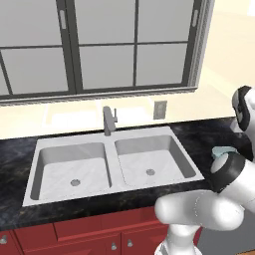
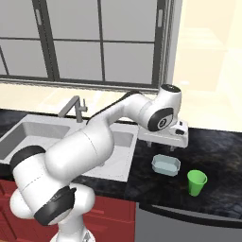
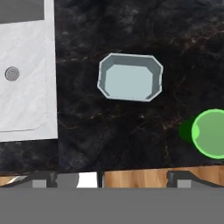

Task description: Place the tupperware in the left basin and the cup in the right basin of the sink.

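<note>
Nothing placed yet: I see the tupperware (image 2: 166,165) and cup (image 2: 196,182) on the surface, both basins bare; my end effector (image 2: 162,145) hangs spread above.

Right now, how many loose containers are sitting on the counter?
2: the tupperware on the dark counter right of the sink, and the green cup just beyond it, farther right. Both upright.
</note>
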Controlling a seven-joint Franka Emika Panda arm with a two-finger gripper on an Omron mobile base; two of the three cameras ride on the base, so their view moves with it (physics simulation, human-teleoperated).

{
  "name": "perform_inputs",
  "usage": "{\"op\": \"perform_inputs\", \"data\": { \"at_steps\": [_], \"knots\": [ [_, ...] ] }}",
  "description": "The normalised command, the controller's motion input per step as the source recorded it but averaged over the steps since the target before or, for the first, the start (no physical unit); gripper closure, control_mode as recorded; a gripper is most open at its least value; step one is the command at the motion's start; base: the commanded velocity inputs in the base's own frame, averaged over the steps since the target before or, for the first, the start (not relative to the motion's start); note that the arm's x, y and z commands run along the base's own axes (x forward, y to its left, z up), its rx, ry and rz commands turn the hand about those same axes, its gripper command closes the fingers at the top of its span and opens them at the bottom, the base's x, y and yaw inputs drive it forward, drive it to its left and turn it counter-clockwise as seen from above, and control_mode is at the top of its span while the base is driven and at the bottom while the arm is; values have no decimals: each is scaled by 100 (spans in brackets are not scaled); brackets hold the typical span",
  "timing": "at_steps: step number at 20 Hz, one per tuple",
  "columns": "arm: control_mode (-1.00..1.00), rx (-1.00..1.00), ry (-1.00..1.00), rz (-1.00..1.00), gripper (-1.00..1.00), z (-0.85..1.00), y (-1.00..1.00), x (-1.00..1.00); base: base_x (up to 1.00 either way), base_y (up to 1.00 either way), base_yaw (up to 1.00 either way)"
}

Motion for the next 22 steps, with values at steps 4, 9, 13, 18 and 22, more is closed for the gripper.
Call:
{"op": "perform_inputs", "data": {
  "at_steps": [4, 9, 13, 18, 22],
  "knots": [
    [-100, 0, 0, -4, -100, -8, -21, -8, 0, 0, 0],
    [-100, 0, -1, -7, -100, -22, -29, 0, 0, 0, 0],
    [-100, 0, 0, -10, -100, -34, -34, 0, 0, 0, 0],
    [-100, 0, 1, -1, -100, -27, -39, 0, 0, 0, 0],
    [-100, 0, 5, 0, -100, -20, -42, 0, 0, 0, 0]
  ]
}}
